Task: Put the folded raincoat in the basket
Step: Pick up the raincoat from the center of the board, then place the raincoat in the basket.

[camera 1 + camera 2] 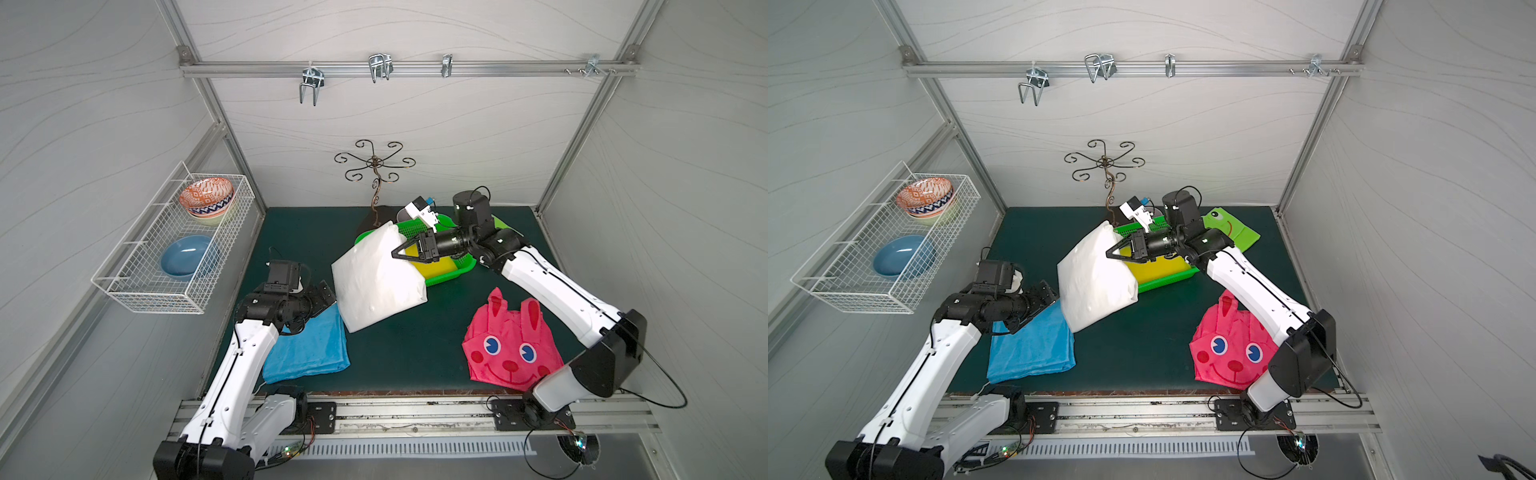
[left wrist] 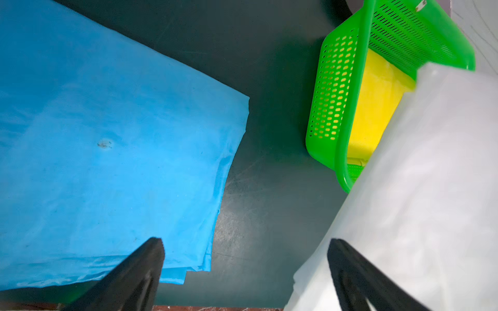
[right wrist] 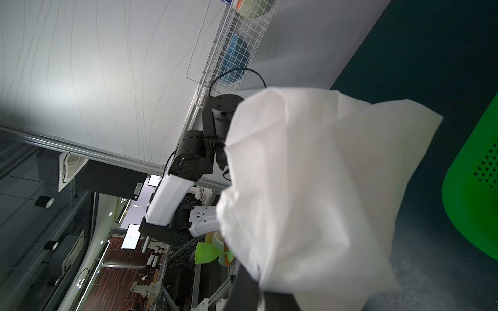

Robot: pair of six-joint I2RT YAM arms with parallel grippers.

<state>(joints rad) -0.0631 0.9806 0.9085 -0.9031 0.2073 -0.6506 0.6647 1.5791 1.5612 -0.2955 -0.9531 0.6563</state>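
Note:
My right gripper (image 1: pixel 395 253) (image 1: pixel 1109 253) is shut on the upper edge of a white folded raincoat (image 1: pixel 374 282) (image 1: pixel 1092 278). The raincoat hangs down slanted, with its top over the near left corner of the green basket (image 1: pixel 457 270) (image 1: pixel 1167 280). In the right wrist view the raincoat (image 3: pixel 310 188) fills the middle and hides most of the gripper (image 3: pixel 258 296). A yellow folded piece (image 1: pixel 432 262) lies in the basket. My left gripper (image 1: pixel 328 291) (image 2: pixel 246 242) stands open, holding nothing, low by the raincoat's lower edge (image 2: pixel 431 188).
A blue folded raincoat (image 1: pixel 307 349) lies under my left arm, a pink rabbit one (image 1: pixel 507 345) at the front right, a green frog one (image 1: pixel 1229 226) to the right of the basket. A wire hook stand (image 1: pixel 376 166) rises at the back. A white wire rack (image 1: pixel 174 249) with bowls hangs on the left wall.

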